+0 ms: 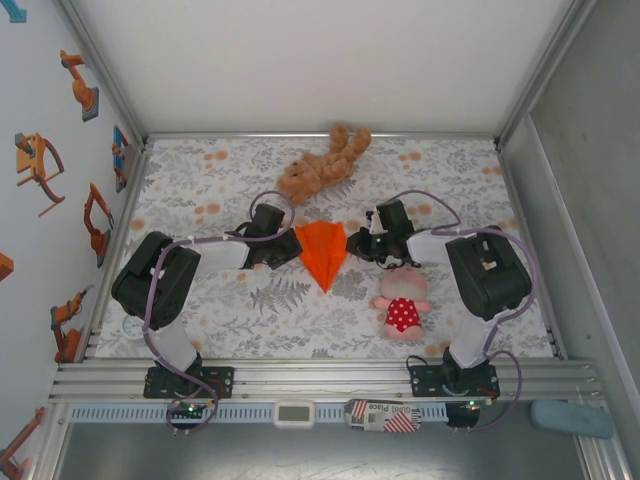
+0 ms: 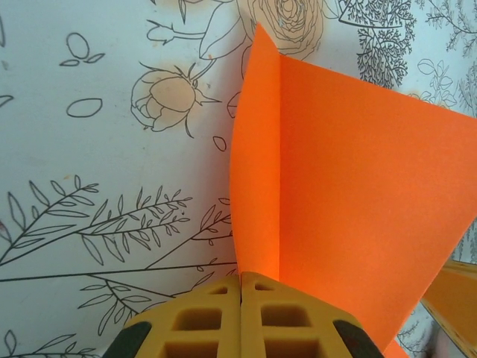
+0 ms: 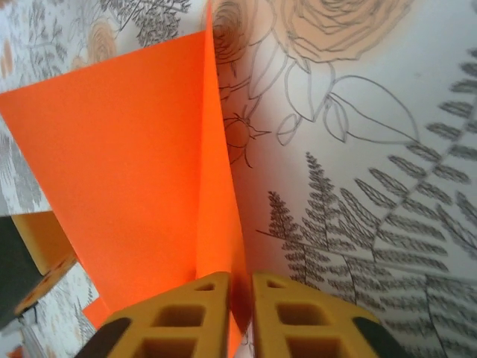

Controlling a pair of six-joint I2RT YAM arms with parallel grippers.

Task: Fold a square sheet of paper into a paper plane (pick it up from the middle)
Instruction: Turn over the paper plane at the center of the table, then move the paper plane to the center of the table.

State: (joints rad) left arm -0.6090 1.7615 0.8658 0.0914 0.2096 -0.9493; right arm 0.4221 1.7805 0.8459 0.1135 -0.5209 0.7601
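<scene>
Briefly, left side first. My left end effector sits at the left edge of the paper plane, low over the counter. From the left wrist, its yellow fingers are pressed together with no gap, and the plane's raised left flap runs straight down into the seam between them. Pinched there, by the look of it.

Centre: the plane lies on the counter between my two arms. Kite-shaped. Long axis runs far-to-near, sharp point aimed back toward my bases, wide end toward the brown plush bear. Bear lies apart from the paper.

Right: my right end effector meets the plane's right edge, opposite the left one. Neither arm is clearly nearer; they flank the crease. From the right wrist, these fingers stand parted by a narrow slot. The right flap rises into that slot. Looks loose, not clamped.

Pink doll lies nearer my right base, clear of the plane.

Judgement: any next move works across the long axis, inward from both sides.
</scene>
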